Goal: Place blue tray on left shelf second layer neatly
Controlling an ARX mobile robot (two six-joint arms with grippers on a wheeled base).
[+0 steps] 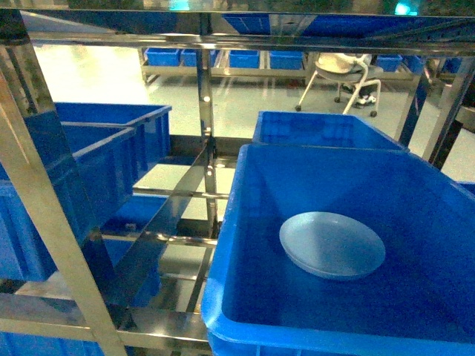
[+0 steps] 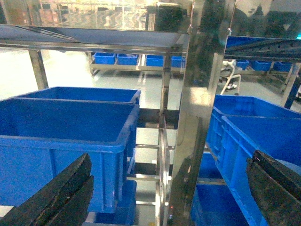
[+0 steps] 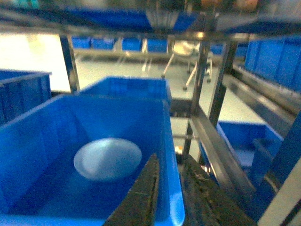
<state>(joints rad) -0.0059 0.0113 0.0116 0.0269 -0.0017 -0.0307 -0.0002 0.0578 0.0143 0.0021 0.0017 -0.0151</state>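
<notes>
The blue tray (image 1: 332, 245) is a pale oval dish lying flat on the floor of a large deep-blue crate (image 1: 223, 259) on the right rack. The right wrist view shows the same tray (image 3: 107, 158) in that crate (image 3: 37, 141). My right gripper (image 3: 170, 158) is empty, held back from the crate and not gripping its rim. My left gripper (image 2: 170, 160) hangs open and empty, facing a steel upright (image 2: 195, 122). The left shelf second layer (image 1: 159, 237) shows bare crossbars between crates. Neither gripper shows in the head view.
Deep-blue crates (image 1: 89, 163) fill the left rack's far side, seen again in the left wrist view (image 2: 66, 127). A second crate (image 1: 326, 130) stands behind the one with the tray. Steel uprights (image 1: 44, 215) frame both racks. A white chair (image 1: 345, 74) stands far back.
</notes>
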